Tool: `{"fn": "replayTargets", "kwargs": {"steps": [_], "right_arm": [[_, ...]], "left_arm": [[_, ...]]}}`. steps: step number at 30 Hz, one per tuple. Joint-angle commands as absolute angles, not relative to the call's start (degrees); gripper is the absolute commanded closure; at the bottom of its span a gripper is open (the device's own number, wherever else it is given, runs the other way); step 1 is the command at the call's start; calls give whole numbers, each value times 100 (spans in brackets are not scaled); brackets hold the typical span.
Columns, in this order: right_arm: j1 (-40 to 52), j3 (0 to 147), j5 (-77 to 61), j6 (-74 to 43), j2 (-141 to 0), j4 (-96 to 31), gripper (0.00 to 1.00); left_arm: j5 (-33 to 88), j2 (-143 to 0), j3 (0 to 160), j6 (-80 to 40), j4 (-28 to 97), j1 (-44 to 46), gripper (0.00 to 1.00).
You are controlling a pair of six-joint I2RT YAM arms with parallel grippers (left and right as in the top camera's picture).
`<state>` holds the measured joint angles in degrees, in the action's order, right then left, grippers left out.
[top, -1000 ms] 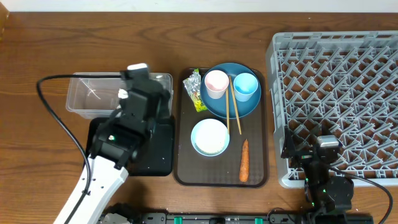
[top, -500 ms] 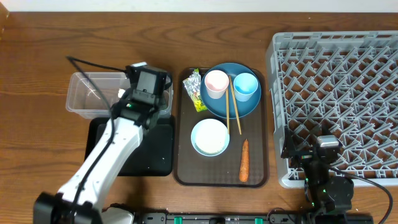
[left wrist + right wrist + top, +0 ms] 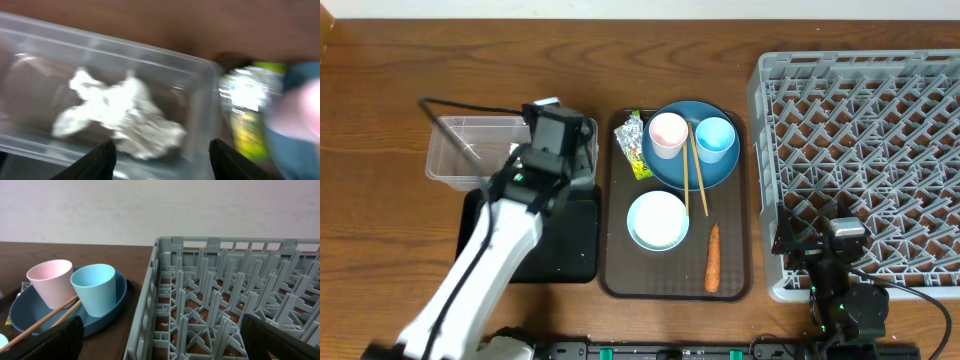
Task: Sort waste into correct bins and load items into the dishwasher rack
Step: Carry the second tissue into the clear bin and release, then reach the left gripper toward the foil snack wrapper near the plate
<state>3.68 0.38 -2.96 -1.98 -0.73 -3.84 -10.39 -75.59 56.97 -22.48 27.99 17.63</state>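
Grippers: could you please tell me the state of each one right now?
Left gripper: open, empty, over the tissue lying in the clear tub.
Right gripper: open, empty.

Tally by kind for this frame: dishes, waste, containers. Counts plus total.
Cups: 2 (pink cup, light blue cup)
Plates: 1 (blue plate)
Bowls: 1 (white bowl)
Chopsticks: 1 pair
Waste: 3 (tissue wad, wrapper, carrot)
Bins and trays: 3 (clear tub, black tray, brown tray)
Racks: 1 (grey rack)
Total: 12
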Motion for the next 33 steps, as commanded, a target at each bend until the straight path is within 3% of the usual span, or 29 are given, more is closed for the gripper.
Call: {"fn": "replayTargets", "kwargs": {"steps": [1, 15, 22, 33], "right_arm": [[532, 32, -279, -255, -75, -408, 1], [532, 32, -279, -255, -75, -408, 1], [532, 32, -279, -255, -75, -408, 1], [532, 32, -279, -255, -75, -408, 1]], "left_arm": [[368, -7030, 5800, -2143, 3055, 1743, 37], [731, -7159, 7424, -1796, 5299, 1743, 38], [701, -7701, 7706, -1798, 5299, 1747, 39], [709, -8707, 7706, -1804, 4145, 1852, 39]]}}
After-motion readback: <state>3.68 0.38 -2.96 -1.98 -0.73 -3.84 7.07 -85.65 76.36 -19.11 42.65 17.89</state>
